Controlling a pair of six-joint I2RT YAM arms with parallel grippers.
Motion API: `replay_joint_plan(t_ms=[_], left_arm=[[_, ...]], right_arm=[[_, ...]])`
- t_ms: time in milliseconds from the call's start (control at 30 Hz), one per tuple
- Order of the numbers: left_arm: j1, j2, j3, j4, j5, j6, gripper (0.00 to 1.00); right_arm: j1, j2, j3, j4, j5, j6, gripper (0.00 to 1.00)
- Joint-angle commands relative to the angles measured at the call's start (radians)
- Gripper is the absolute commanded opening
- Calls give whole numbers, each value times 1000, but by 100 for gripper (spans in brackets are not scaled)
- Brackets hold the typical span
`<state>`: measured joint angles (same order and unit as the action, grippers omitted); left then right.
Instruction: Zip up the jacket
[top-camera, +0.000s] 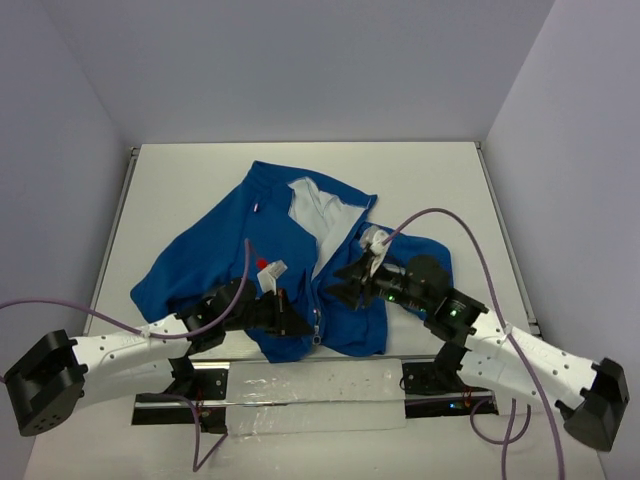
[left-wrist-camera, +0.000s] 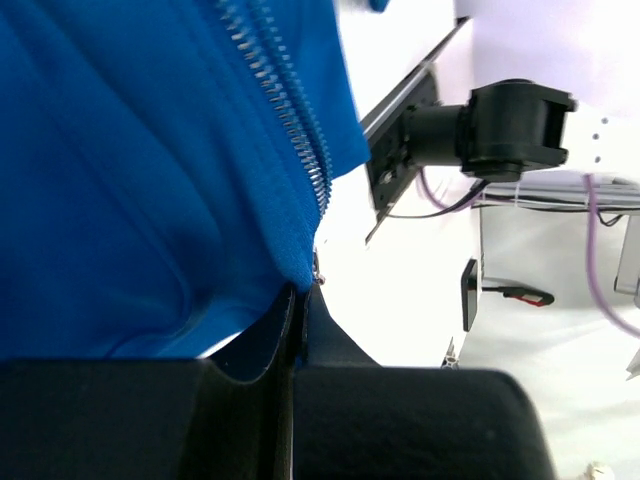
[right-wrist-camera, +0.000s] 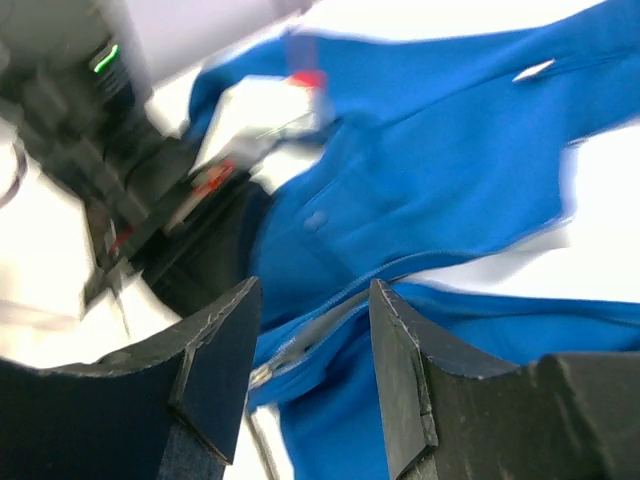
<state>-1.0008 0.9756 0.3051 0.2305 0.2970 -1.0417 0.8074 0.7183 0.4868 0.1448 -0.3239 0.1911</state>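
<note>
1. The jacket (top-camera: 215, 255) lies crumpled on the table (top-camera: 440, 180), near the arm bases.
2. The left gripper (left-wrist-camera: 300, 300) pinches the jacket's hem at the zipper (left-wrist-camera: 285, 110).
3. The right gripper (right-wrist-camera: 314, 295) has its jaws apart and holds nothing.

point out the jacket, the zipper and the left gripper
jacket (top-camera: 200, 268), top view, on its blue front panel
zipper (left-wrist-camera: 287, 125), left wrist view, on the metal teeth
left gripper (left-wrist-camera: 300, 308), left wrist view, between its closed fingertips
</note>
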Motion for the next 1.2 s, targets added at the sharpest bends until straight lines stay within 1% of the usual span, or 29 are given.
replay_joint_plan(t_ms=[0, 33, 100, 200, 300, 433, 500, 700, 800, 900, 1100, 1167], left_arm=[[-9, 0, 54, -128, 25, -37, 0], [-9, 6, 57, -140, 25, -41, 0], [-9, 10, 61, -151, 23, -46, 0], [-9, -7, 67, -166, 6, -59, 0], [-7, -20, 77, -178, -4, -69, 0], [-7, -22, 93, -197, -4, -80, 0], [-7, -21, 112, -216, -9, -74, 0], [-7, -19, 115, -218, -3, -75, 0], [-7, -16, 111, -215, 2, -77, 0], [-7, -22, 112, -225, 3, -74, 0], [-7, -43, 102, -226, 1, -79, 0], [-7, -53, 97, -225, -2, -85, 0]], right_arm=[[181, 35, 62, -174, 172, -180, 54], [261, 38, 43, -156, 254, -180, 54], [366, 25, 0, -115, 356, -211, 54], [563, 30, -55, -65, 547, -227, 55], [719, 101, -78, -28, 731, -251, 56], [857, 198, -103, 45, 926, -293, 57], [946, 290, -110, 121, 1076, -342, 58], [1060, 488, -118, 326, 1302, -492, 58], [1083, 573, -127, 426, 1369, -550, 59], [1091, 613, -140, 540, 1415, -612, 59], [1093, 685, -159, 677, 1435, -707, 59], [1095, 706, -165, 758, 1448, -764, 61]])
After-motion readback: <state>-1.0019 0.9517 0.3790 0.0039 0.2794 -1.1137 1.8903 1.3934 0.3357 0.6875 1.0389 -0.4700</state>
